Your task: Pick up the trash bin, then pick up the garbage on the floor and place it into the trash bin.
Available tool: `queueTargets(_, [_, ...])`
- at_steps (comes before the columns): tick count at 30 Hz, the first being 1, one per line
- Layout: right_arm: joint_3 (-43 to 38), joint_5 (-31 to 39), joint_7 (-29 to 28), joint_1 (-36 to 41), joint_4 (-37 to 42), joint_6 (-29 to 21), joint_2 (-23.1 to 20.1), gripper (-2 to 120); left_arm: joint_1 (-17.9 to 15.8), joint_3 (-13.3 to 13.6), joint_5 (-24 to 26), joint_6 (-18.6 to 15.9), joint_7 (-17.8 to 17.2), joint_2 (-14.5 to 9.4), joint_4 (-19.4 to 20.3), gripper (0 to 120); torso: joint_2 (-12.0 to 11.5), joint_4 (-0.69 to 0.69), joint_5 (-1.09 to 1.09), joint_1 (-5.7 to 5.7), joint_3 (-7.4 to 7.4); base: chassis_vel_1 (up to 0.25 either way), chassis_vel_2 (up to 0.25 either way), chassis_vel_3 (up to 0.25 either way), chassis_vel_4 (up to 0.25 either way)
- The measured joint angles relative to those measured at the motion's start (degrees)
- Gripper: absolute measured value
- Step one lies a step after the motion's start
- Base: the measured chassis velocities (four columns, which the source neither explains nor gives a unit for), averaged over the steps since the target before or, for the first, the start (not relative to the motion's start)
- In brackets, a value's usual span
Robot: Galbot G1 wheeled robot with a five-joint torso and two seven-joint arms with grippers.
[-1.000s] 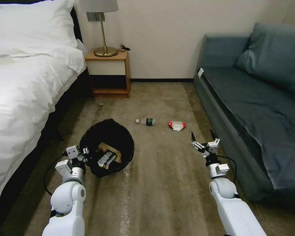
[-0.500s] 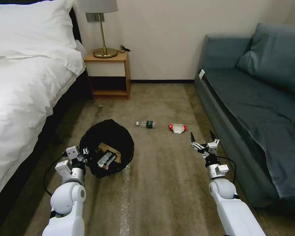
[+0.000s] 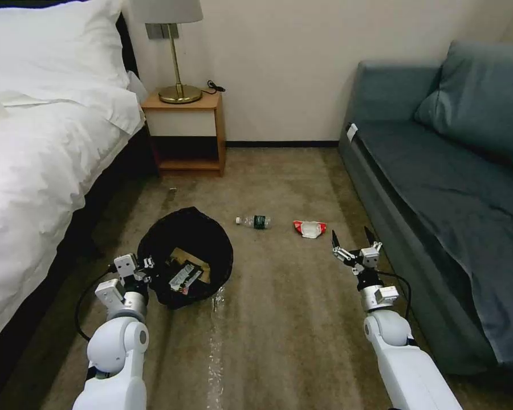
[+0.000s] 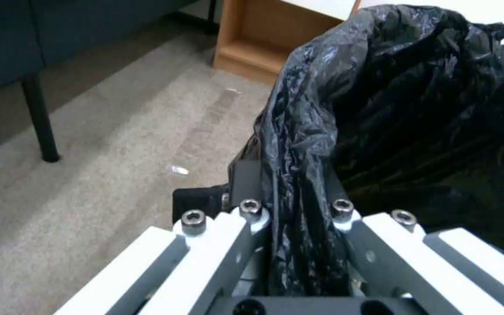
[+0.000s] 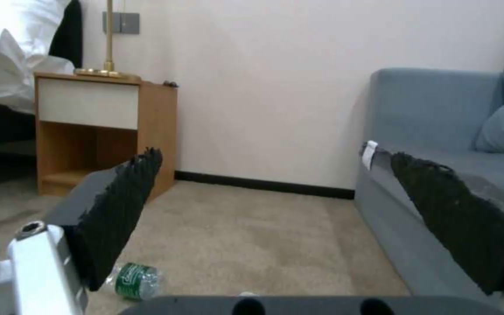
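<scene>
Left gripper (image 3: 146, 265): at about 7 o'clock in the head view, pinched on the near rim of the trash bin; the left wrist view shows the black liner bunched between its fingers (image 4: 246, 183).
Trash bin (image 3: 186, 256): just ahead of the left gripper, at 8 o'clock from the middle of the carpet, close to the bed. Black liner (image 4: 404, 100) folded over the rim; tan paper and a dark wrapper lie inside.
Right gripper (image 3: 354, 239): at about 4 o'clock, hanging over the carpet just beside the sofa front, fingers spread wide and holding nothing; the right wrist view shows its two dark toothed pads (image 5: 118, 210) well apart.
Red-and-white wrapper (image 3: 309, 228): on the carpet at 11 o'clock from the right gripper, near it but not touching.
Bottle (image 3: 254, 221): clear with a dark green label, lying on its side between the bin and the wrapper, at 2 o'clock from the bin; its labelled end shows low in the right wrist view (image 5: 132, 280).
Bed (image 3: 34, 159): white bedding along the 9 o'clock side.
Sofa (image 3: 450, 188): blue-grey, along the 3 o'clock side.
Nightstand (image 3: 185, 134): wooden, at 11 o'clock against the far wall, carrying a brass lamp (image 3: 174, 57).
</scene>
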State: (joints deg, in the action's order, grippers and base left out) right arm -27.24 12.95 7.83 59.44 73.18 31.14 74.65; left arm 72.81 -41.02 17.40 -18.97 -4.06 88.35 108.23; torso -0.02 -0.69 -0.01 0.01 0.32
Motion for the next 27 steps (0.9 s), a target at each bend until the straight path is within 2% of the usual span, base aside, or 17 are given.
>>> queueTargets(27, [0.1,0.2,1.0,0.2,-0.7,0.4,0.1,98,0.3,-0.2,0.2,0.0,0.0,0.0,0.2,4,0.0,0.00,0.00,0.00,0.00,-0.069,0.071,0.068,-0.069])
